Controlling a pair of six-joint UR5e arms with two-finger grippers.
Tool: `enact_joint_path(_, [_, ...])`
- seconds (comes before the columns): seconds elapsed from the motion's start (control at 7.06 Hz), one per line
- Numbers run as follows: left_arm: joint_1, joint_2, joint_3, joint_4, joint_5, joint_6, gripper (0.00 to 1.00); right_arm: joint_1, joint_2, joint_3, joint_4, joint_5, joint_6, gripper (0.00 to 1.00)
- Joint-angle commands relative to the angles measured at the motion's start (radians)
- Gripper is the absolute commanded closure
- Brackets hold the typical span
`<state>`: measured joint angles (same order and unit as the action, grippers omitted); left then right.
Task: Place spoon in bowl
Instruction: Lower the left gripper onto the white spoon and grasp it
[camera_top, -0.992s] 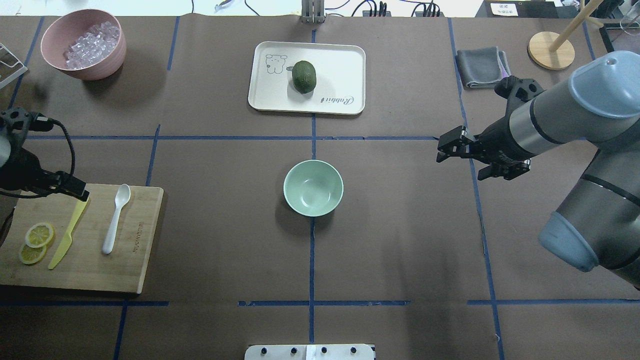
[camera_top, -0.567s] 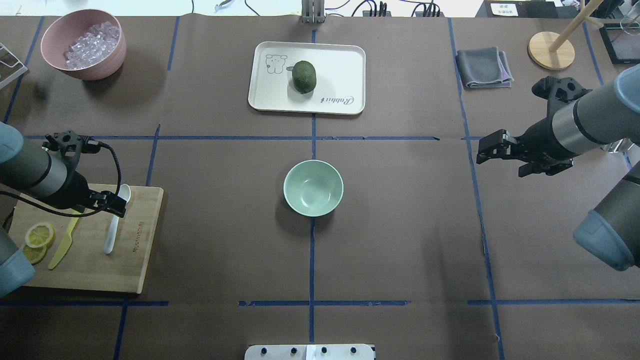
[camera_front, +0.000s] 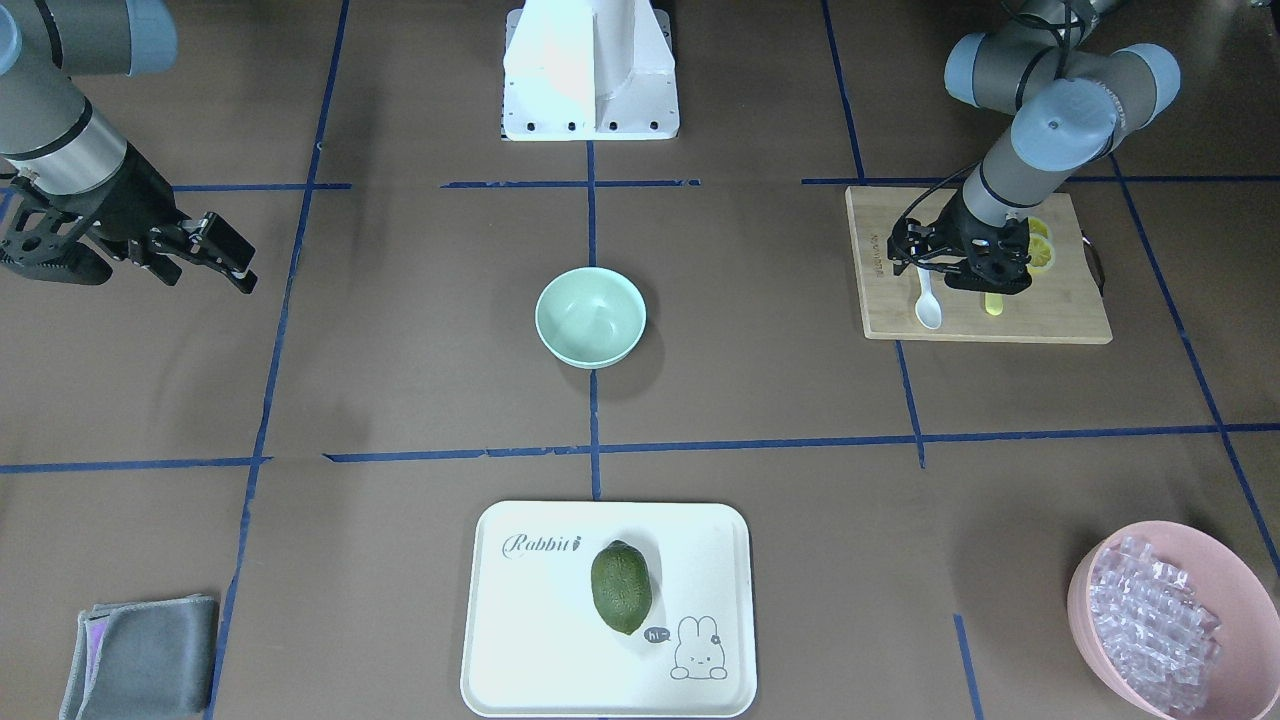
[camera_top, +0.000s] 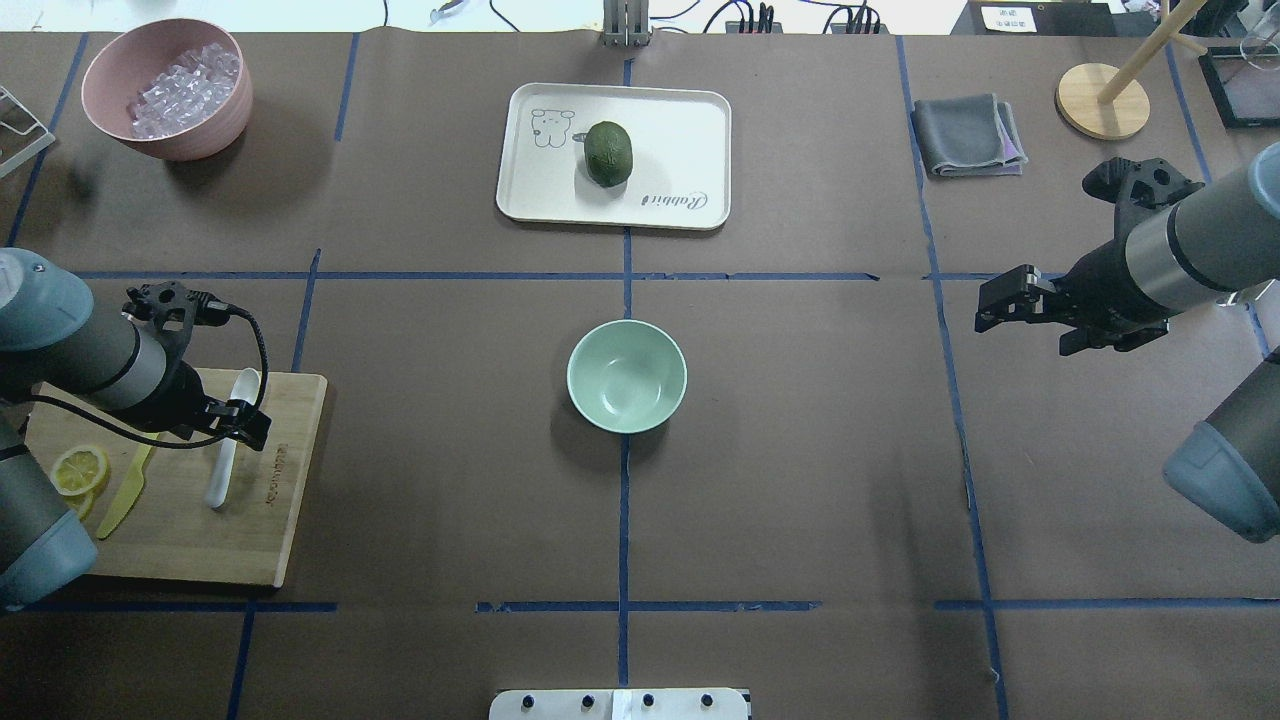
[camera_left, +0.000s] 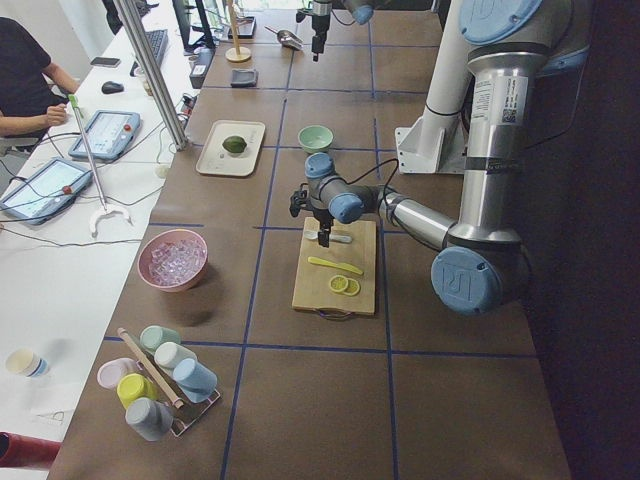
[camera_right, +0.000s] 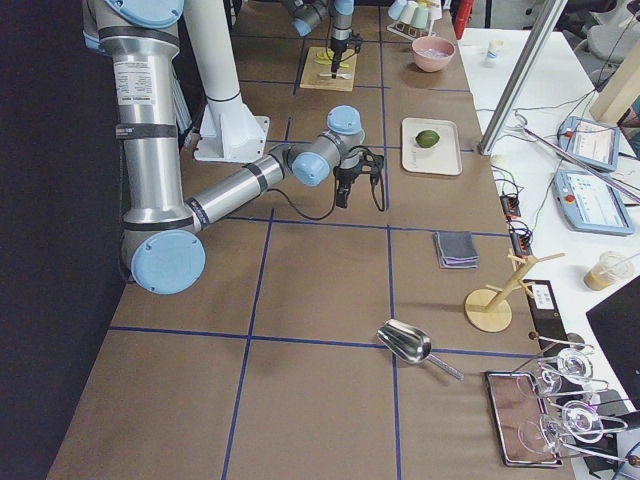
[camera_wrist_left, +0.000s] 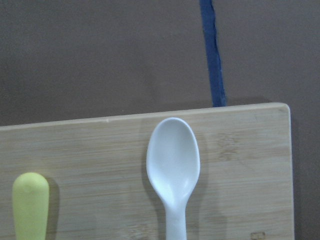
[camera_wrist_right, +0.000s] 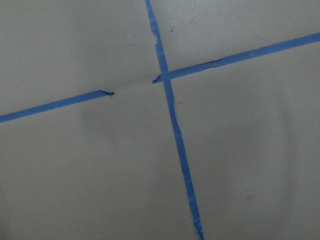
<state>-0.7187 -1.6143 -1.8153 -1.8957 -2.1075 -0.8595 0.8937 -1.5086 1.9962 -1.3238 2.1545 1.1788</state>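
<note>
**While the spoon lies on its board, a brown desk gridded in blue**

Seen from the operators' side, brown paper covers the desk (camera_top: 800, 480), crossed by blue tape lines (camera_top: 623, 520). The spoon (camera_top: 222, 470) lies on the wooden board (camera_top: 290, 470) at the robot's left, under the left pincer (camera_top: 250, 424), which is spread wide. The bowl (camera_top: 627, 376) sits mid-desk, well apart. The right pincer (camera_top: 998, 300) hovers wide over a tape crossing. Tablets (camera_left: 105, 133) rest on a white side bench (camera_left: 60, 260).
</note>
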Motion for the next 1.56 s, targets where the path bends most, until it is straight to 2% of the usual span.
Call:
enact_joint_path(0.0, [0.001, -0.003, 0.002, 0.003, 0.017, 0.002, 0.3, 0.001, -0.001, 0.0, 0.0, -0.001, -0.001, 0.0])
enact_joint_path(0.42, [0.004, -0.01, 0.007, 0.004, 0.017, 0.004, 0.35, -0.001, -0.002, 0.0, 0.0, 0.001, -0.001, 0.0])
enact_joint_path(0.57, [0.004, -0.012, 0.005, 0.006, 0.018, 0.004, 0.49, -0.001, -0.002, 0.0, 0.0, -0.001, -0.001, 0.0])
enact_joint_path(0.71, [0.004, -0.012, 0.007, 0.006, 0.018, 0.004, 0.71, -0.001, -0.002, 0.0, 0.0, -0.001, -0.001, 0.0])
enact_joint_path(0.85, [0.004, -0.01, 0.007, 0.006, 0.018, 0.004, 0.76, -0.002, -0.002, 0.0, 0.0, -0.001, -0.001, 0.0])
enact_joint_path(1.13, [0.004, -0.012, 0.004, 0.006, 0.018, 0.002, 1.0, -0.001, -0.004, 0.0, 0.0, -0.001, -0.001, 0.0])
enact_joint_path(1.42, [0.002, -0.033, -0.05, 0.009, 0.012, -0.012, 1.0, 0.001, -0.005, 0.001, 0.0, 0.001, -0.001, 0.0])
